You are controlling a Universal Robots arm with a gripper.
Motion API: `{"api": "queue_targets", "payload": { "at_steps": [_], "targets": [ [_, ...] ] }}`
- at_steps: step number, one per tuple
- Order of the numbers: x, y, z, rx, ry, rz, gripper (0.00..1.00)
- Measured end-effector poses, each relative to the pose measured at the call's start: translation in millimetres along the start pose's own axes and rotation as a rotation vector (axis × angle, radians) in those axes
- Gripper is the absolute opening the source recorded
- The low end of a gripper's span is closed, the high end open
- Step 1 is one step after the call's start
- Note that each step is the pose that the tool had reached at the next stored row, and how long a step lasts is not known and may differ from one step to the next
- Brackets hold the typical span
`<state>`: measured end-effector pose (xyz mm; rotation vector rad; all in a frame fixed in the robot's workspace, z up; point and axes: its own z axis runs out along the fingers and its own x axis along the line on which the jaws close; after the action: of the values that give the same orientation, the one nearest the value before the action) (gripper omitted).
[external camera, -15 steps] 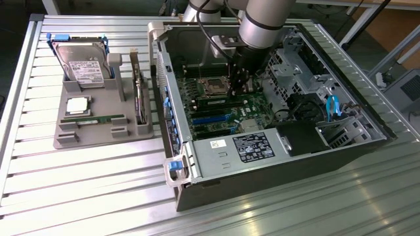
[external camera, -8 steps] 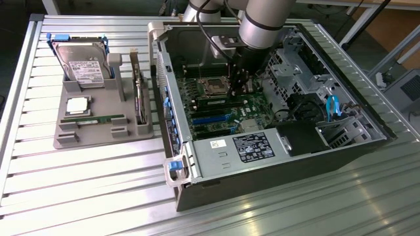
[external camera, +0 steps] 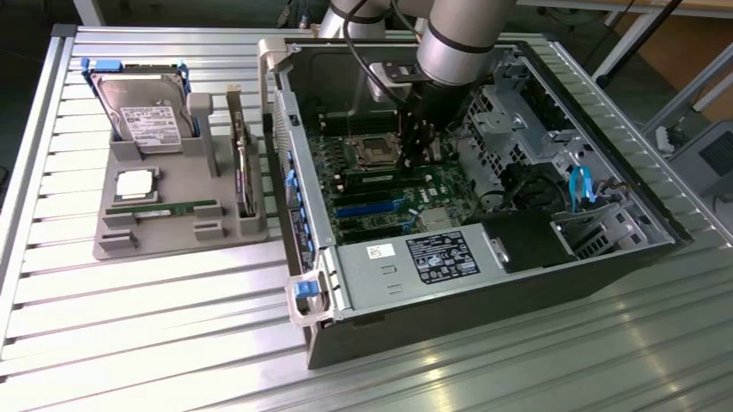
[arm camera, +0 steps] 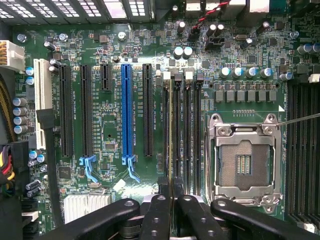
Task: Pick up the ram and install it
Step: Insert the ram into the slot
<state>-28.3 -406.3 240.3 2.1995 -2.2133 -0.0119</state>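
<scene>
The gripper [external camera: 417, 163] stands low inside the open computer case [external camera: 493, 296], just beside the empty processor socket [external camera: 372, 153]. In the wrist view its two fingers [arm camera: 159, 210] are pressed close together at the gripper [arm camera: 170, 189], and the thin edge of the ram [arm camera: 171, 130] runs between them, so I judge that they pinch the ram near one of its ends. The ram [external camera: 382, 178] stands on its edge in one of the memory slots [arm camera: 187, 130] next to the processor socket [arm camera: 245, 165], in the slot of that group farthest from the socket. I cannot tell whether it is fully seated or only resting in the slot. A second stick [external camera: 160, 209] of the same kind lies in the grey tray [external camera: 172, 236], well apart from the socket and outside the case. Several things could go wrong here. Because the hold is at one end, a push downward may seat that end first and leave the other end high, so the ram sits tilted. If the notch does not meet the key of the slot, force could bend the motherboard [arm camera: 110, 125] or damage the contacts. The narrow edge may also slip from between the fingers. The state of the slot clips is not clear to me; closed clips would block the seating.
</scene>
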Motion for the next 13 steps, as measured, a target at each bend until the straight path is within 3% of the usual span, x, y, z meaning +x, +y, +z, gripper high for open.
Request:
{"api": "queue_targets", "payload": {
  "at_steps": [13],
  "targets": [
    [0.0, -0.7, -0.6, -0.0017, 0.0002, -0.005, 0.11]
  ]
}}
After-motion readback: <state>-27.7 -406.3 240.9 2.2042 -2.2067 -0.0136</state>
